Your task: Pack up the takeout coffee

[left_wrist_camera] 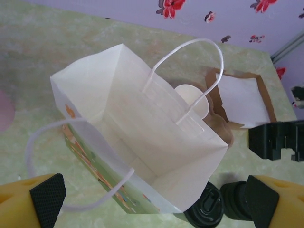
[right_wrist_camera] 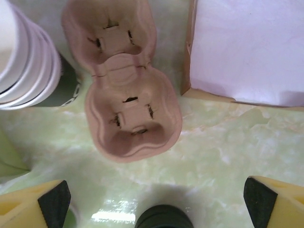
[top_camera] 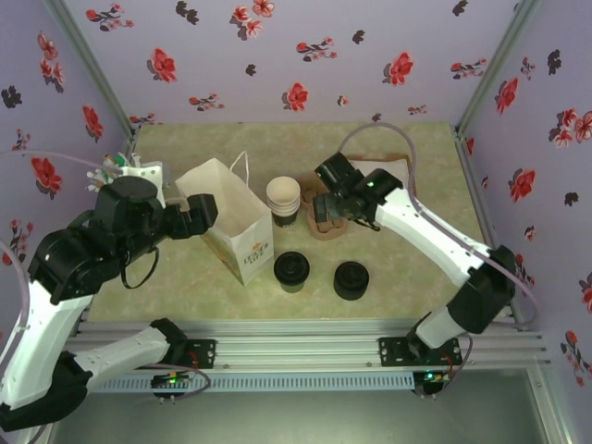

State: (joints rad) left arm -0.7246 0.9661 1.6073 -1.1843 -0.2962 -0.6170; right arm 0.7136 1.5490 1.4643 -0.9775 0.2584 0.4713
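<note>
The takeout coffee [top_camera: 292,271], a dark cup with a round black lid, stands on the table just right of the white paper bag [top_camera: 231,222]. In the left wrist view its lid [left_wrist_camera: 204,209] peeks out from under the bag's [left_wrist_camera: 142,133] near corner. The bag stands open and empty, handles up. My left gripper [top_camera: 199,211] [left_wrist_camera: 152,199] hovers open over the bag's mouth, holding nothing. My right gripper [top_camera: 324,211] [right_wrist_camera: 154,199] is open above the brown two-cup carrier [top_camera: 328,227] [right_wrist_camera: 128,90], its fingers wide apart and empty.
A short black stack of lids [top_camera: 351,280] [left_wrist_camera: 235,199] sits right of the coffee. Lidless cups [top_camera: 284,199] [right_wrist_camera: 23,57] are stacked left of the carrier. A brown tray of white napkins [top_camera: 379,171] [right_wrist_camera: 247,52] lies behind.
</note>
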